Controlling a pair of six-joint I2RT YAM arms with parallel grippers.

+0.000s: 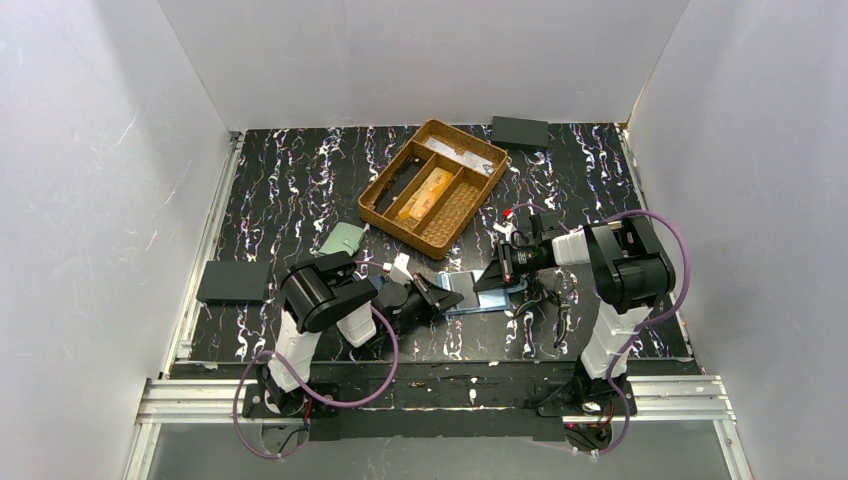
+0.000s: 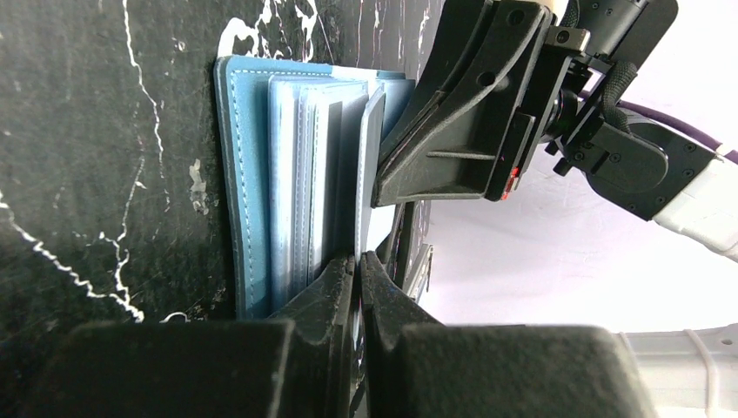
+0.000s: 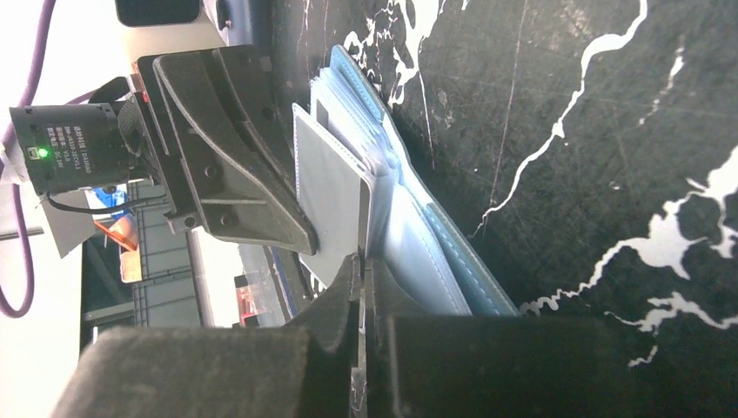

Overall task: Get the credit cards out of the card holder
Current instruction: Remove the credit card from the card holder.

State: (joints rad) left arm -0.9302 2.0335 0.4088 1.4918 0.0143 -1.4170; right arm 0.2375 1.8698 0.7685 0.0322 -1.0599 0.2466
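scene: black white-veined marble-look table (image 1: 300,180) inside white walls, two arms reaching in toward each other at centre
task thing: light steel-blue folding card holder (image 2: 252,174), lying opened flat on the table between the two grippers, stitched edge visible, stack of pale sleeves fanned up from it
inner part: grey pocket panel (image 3: 331,187) of the card holder, lifted off the stack and standing up from it
left gripper (image 2: 358,261): jaws pressed together with no visible gap, nipping the near edge of the grey pocket panel; comes in low from the holder's left in the top view
right gripper (image 3: 360,266): jaws pinched nearly closed on a thin edge of the card holder right by the grey pocket panel's corner; whether a card sits between the pads, cannot tell
gripper relation: tips very close, on opposite sides of the raised panel; touching each other or not, cannot tell
tray item: long orange-gold packet lying in a long middle compartment of the brown wicker divided tray (image 1: 397,163), well apart from the holder
tray position: behind the grippers, mid-table, set at an angle
other items: pale green flat wallet (image 1: 343,238) just behind the left arm; dark flat rectangle (image 1: 520,132) at the far right beside the tray; second dark flat rectangle (image 1: 233,282) at the table's left edge
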